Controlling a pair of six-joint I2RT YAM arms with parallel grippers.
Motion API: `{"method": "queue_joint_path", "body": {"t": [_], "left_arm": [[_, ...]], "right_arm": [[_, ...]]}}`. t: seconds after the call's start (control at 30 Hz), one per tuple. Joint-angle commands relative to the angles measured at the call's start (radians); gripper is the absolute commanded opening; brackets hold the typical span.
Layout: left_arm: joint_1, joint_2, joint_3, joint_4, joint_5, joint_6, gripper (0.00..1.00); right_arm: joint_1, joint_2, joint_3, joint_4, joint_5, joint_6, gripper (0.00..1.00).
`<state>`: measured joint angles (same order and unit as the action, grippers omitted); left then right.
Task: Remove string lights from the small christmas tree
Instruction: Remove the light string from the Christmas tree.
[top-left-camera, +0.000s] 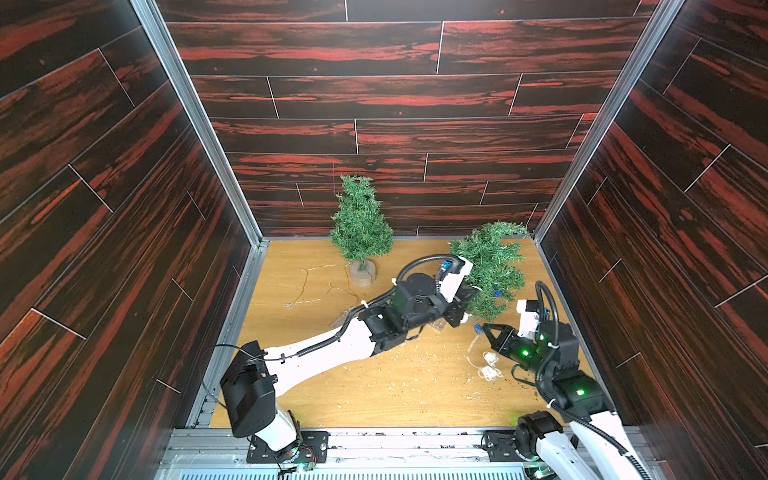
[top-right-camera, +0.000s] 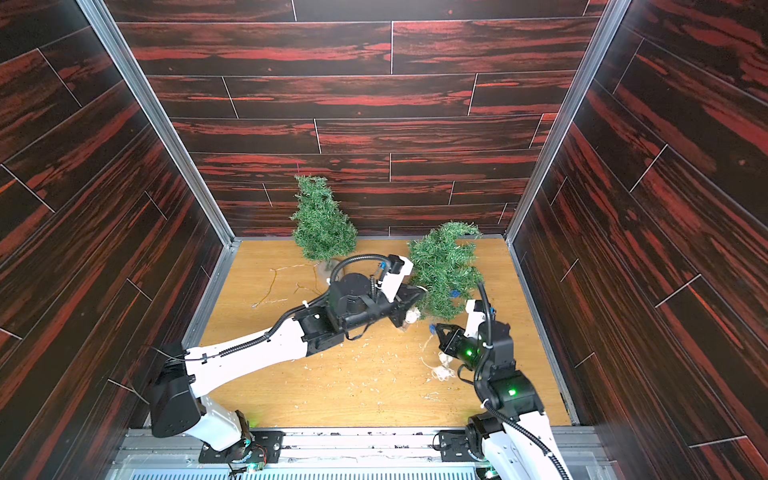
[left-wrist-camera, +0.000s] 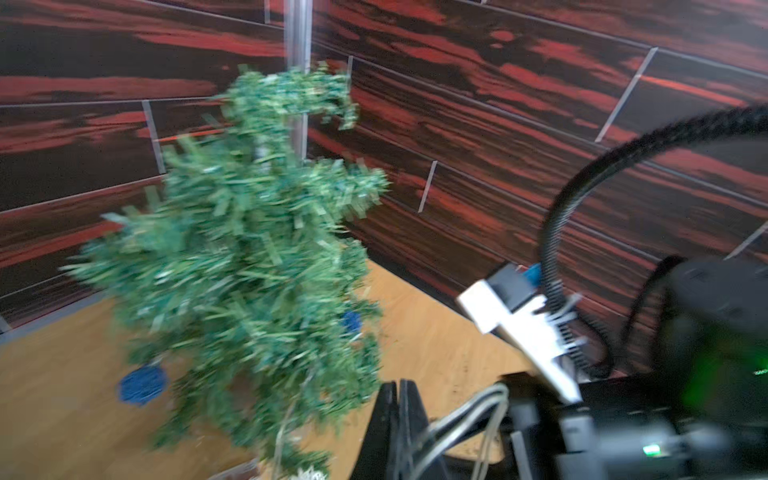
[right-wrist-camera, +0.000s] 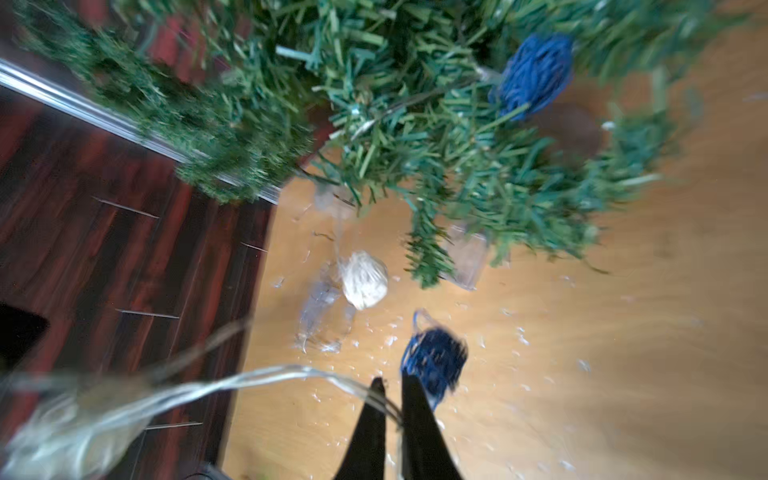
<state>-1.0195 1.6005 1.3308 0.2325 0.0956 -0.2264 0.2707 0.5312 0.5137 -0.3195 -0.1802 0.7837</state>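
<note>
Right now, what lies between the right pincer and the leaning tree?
A blue ball beside the right pincer, then a white ball farther on, in the right wrist view.

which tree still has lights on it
The tilted tree on the right: a blue ball hangs in its branches. The upright tree at the back looks bare.

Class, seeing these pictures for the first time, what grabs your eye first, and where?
Two small green trees on the wooden table: the upright tree at the back and the leaning tree at the back right. In front of the leaning tree, the string lights with blue and white balls trail beside the right gripper.
</note>
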Motion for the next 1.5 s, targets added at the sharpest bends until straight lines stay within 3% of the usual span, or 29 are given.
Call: {"method": "queue_joint_path", "body": {"t": [0.0,0.17,0.33,0.8,1.2,1.37,1.47], "left_arm": [[-0.006,-0.014,0.035,0.002,-0.015,-0.025,0.01],[-0.035,-0.031,0.051,-0.024,-0.036,-0.027,0.01],[-0.048,-0.027,0.067,-0.036,-0.045,-0.030,0.01],[-0.049,0.012,0.108,-0.057,-0.044,-0.048,0.01],[-0.049,-0.002,0.063,-0.010,-0.047,-0.110,0.01],[-0.050,-0.013,0.054,0.001,-0.046,-0.122,0.01],[-0.049,-0.035,0.038,-0.002,-0.061,-0.105,0.01]], "right_arm": [[-0.001,0.007,-0.062,0.257,-0.067,0.146,0.20],[0.000,0.050,-0.137,0.458,-0.116,0.304,0.47],[0.001,0.069,-0.189,0.619,-0.159,0.388,0.59],[0.011,0.255,-0.289,1.086,-0.304,0.546,0.63],[0.074,0.471,-0.245,1.328,-0.255,0.629,0.66],[0.090,0.540,-0.256,1.426,-0.180,0.682,0.66],[0.091,0.530,-0.255,1.377,-0.176,0.659,0.66]]}}
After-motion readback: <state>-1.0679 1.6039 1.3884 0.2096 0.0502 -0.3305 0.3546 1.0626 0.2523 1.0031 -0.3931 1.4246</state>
